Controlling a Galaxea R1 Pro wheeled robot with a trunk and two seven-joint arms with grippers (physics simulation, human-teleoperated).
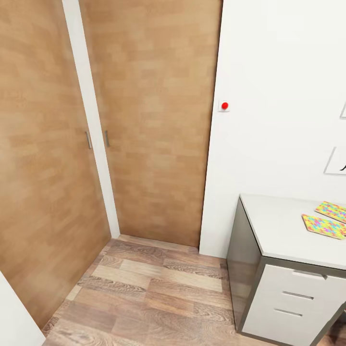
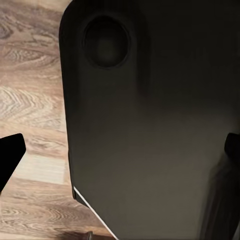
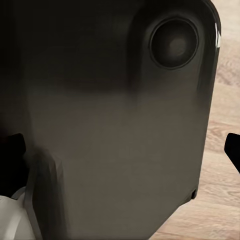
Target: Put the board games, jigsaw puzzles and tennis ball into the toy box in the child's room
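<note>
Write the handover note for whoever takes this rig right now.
Left fingers: dark tips apart at the frame edges, nothing between them, wood floor and the robot's own dark body beyond. Right fingers: the same.
Two jigsaw puzzles lie flat, side by side, on the white table, beside the brown sliding doors.
Done: nothing shown as packed.
Left: find the toy box, games and ball; pack both puzzles.

No text, label, brand or number can be read anywhere. The framed picture (image 1: pixel 338 162) on the white wall, cut by the head view's edge, shows only a dark stroke (too little to tell a letter). The two jigsaw puzzles (image 1: pixel 324 226) on the table (image 1: pixel 278 226) carry coloured pieces, no lettering.
</note>
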